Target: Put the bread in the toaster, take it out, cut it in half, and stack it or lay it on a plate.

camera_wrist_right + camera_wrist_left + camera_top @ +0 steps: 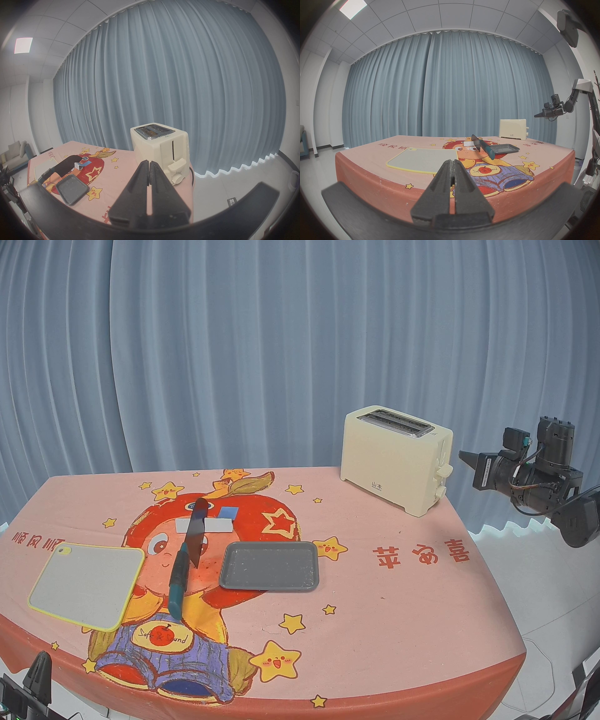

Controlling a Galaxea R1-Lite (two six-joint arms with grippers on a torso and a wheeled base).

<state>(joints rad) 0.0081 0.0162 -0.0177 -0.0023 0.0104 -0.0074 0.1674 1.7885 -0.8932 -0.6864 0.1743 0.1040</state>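
Note:
The cream toaster (397,455) stands at the table's back right corner, its lever side facing my right arm. In the right wrist view something brownish sits deep in one toaster (161,145) slot; I cannot tell if it is bread. My right gripper (467,457) hangs shut and empty in the air off the table's right edge, level with the toaster and apart from it; its tips (149,162) are pressed together. My left gripper (453,162) is shut and empty, low before the table's front left corner (39,668). A grey plate (270,565) lies mid-table.
A grey cutting board (87,584) with a yellow rim lies at the front left. A teal-handled knife (186,559) leans on a white and blue rest (215,521) between board and plate. Bare tablecloth spreads right of the plate and before the toaster.

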